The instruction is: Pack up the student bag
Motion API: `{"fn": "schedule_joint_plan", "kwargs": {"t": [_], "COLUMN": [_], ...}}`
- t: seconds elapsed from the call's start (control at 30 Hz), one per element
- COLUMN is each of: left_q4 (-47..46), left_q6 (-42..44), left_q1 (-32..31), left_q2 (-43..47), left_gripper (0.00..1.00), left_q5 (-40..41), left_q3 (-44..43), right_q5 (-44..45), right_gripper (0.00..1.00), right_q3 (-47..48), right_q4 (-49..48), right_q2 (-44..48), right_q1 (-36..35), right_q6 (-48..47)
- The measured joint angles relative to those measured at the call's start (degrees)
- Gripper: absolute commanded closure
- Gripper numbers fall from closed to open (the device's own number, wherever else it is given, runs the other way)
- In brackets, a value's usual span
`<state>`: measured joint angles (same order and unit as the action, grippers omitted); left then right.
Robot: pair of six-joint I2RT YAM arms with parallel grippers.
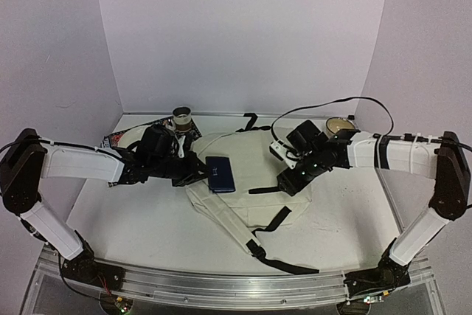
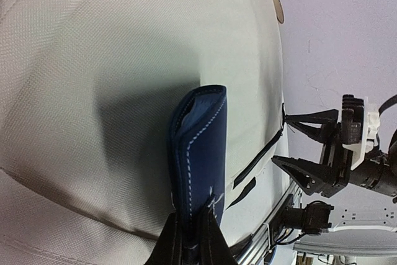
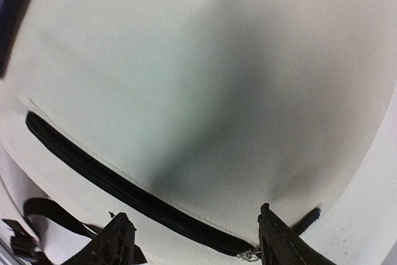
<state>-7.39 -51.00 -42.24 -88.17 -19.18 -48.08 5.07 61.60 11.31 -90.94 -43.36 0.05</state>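
Note:
The student bag (image 1: 254, 154), cream fabric with black straps, lies flat in the middle of the table. My left gripper (image 1: 198, 172) is shut on one end of a dark blue stitched case (image 1: 220, 173), which it holds on edge over the bag's left part. In the left wrist view the case (image 2: 201, 147) rises from between the black fingers of the left gripper (image 2: 189, 231), with the bag (image 2: 124, 60) behind it. My right gripper (image 3: 198, 240) hangs open just above the bag (image 3: 205, 79). Its fingers straddle the end of a black zipper (image 3: 111, 181), and the metal pull (image 3: 250, 254) sits beside the right finger.
A small roll or cup (image 1: 181, 117) stands at the back. A round tin (image 1: 338, 125) is at the back right. A colourful printed book (image 1: 116, 140) lies under the left arm. Black bag straps (image 1: 279, 262) trail toward the near edge.

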Motion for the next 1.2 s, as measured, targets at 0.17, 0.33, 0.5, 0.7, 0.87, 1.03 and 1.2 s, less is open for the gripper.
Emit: {"fn": "schedule_joint_plan", "kwargs": {"t": [0.17,0.33,0.5,0.7,0.87,1.03,1.2], "left_q4": [0.0,0.3,0.4,0.4,0.4,0.3,0.3], "left_q6": [0.0,0.0,0.0,0.0,0.0,0.0,0.0], "left_q1": [0.4,0.4,0.4,0.4,0.4,0.4,0.4], "left_q2": [0.5,1.3,1.5,1.5,1.5,1.5,1.5], "left_gripper": [1.0,1.0,1.0,1.0,1.0,1.0,1.0], "left_q5": [0.2,0.5,0.7,0.9,0.9,0.9,0.9], "left_q3": [0.5,1.0,1.0,1.0,1.2,1.8,1.8], "right_q5": [8.4,13.6,15.9,19.4,25.7,31.4,33.3], "right_gripper": [0.32,0.32,0.32,0.34,0.41,0.53,0.58], "right_q3": [0.1,0.4,0.4,-0.6,-1.9,-3.0,-3.0], "right_q4": [2.0,2.0,1.9,-0.5,-3.7,-9.0,-14.6], "right_q2": [0.0,-0.4,-1.7,-2.5,-4.1,-4.9,-4.9], "right_q1": [-2.0,-2.6,-3.4,-6.1,-8.6,-10.1,-10.4], "right_q6": [-9.0,-15.1,-19.7,-24.6,-29.0,-33.5,-36.5]}}
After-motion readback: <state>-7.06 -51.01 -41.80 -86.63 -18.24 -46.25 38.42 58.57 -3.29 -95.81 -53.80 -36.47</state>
